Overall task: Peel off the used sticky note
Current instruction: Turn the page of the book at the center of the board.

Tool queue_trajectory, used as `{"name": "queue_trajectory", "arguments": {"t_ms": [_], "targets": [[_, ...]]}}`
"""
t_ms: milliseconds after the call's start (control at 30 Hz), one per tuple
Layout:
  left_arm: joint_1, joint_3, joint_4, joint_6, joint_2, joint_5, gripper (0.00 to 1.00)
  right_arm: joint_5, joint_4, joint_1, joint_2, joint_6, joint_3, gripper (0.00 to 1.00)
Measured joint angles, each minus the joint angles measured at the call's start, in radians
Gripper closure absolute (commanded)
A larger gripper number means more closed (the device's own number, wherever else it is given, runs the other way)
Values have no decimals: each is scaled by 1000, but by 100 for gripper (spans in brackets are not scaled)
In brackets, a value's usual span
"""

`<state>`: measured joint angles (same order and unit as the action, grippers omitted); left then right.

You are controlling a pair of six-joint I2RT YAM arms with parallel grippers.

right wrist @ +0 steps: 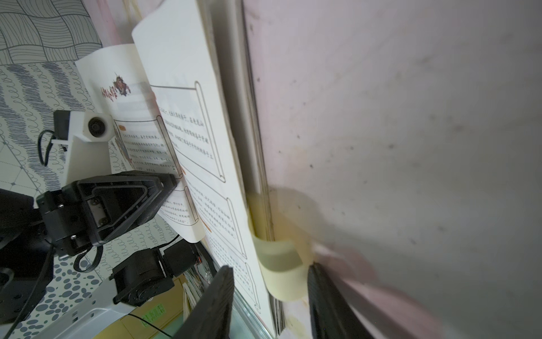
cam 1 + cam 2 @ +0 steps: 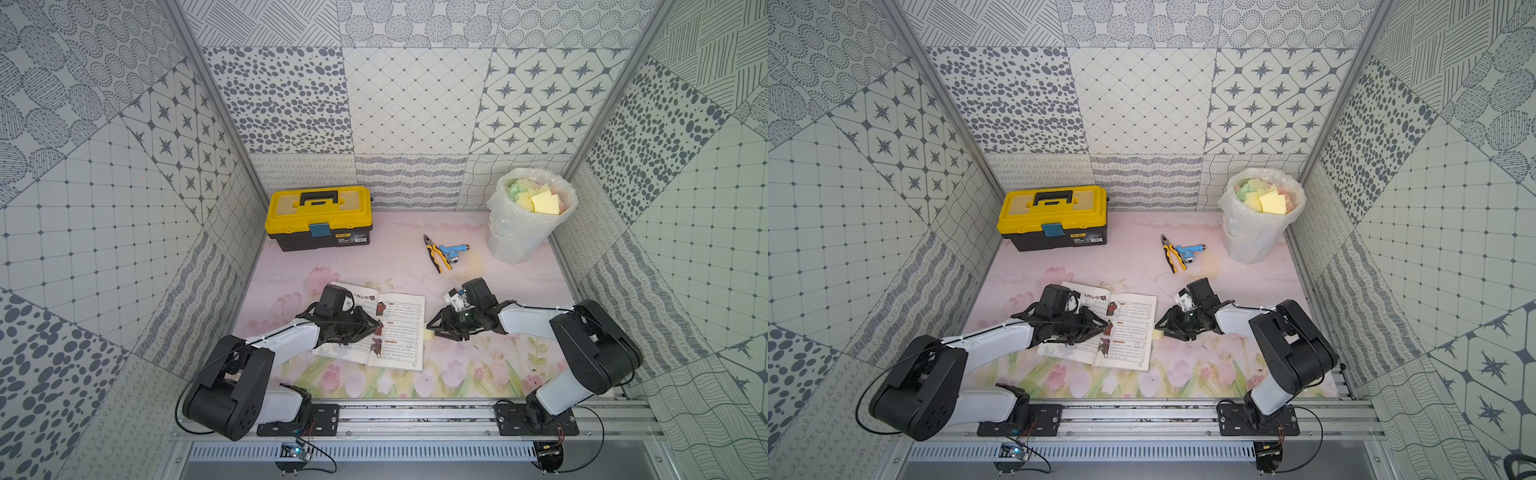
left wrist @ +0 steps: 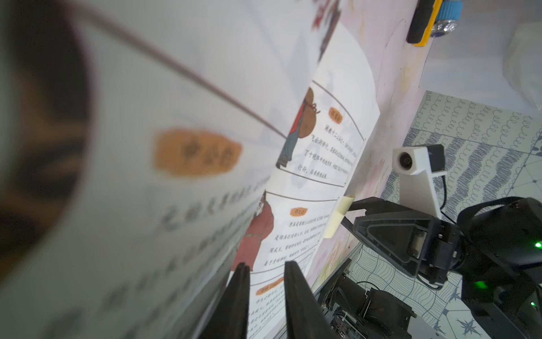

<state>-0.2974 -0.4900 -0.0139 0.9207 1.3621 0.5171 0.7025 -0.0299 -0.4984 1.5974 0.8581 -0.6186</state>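
An open picture book (image 2: pixel 399 328) (image 2: pixel 1129 328) lies flat in the middle of the table. A pale yellow sticky note (image 2: pixel 428 333) (image 2: pixel 1158 335) (image 1: pixel 281 273) curls out from the book's right page edge. My right gripper (image 2: pixel 430 328) (image 1: pixel 271 267) is low at that edge, open, with its fingers on either side of the curled note and a gap still showing on one side. My left gripper (image 2: pixel 379 327) (image 3: pixel 267 264) rests tip-down on the book near its spine, fingers a narrow gap apart with nothing between them. The left wrist view also shows the sticky note (image 3: pixel 337 217) by the right gripper.
A yellow and black toolbox (image 2: pixel 319 216) stands at the back left. Yellow-handled pliers (image 2: pixel 434 255) and a blue tool (image 2: pixel 454 251) lie behind the book. A bag-lined bin (image 2: pixel 530 232) holding several coloured notes stands at the back right. Patterned walls close in three sides.
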Motion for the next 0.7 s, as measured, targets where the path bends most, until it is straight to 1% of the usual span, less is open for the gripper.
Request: {"name": "queue_trajectory", "arguments": {"t_ms": [133,400,567,700], "targets": [[1,3,-9,3,0,9,75,-6,-3,-18,0,9,-4,66],[11,7,-22,13,-2,11,75,-18,-10,-41,0,30,-37,94],[13,8,-23,18,-9,13,75,-20,-21,-52,0,28,-56,99],[19,7,-22,18,-15,26,74,-23,-37,-63,-2,29,-77,99]]}}
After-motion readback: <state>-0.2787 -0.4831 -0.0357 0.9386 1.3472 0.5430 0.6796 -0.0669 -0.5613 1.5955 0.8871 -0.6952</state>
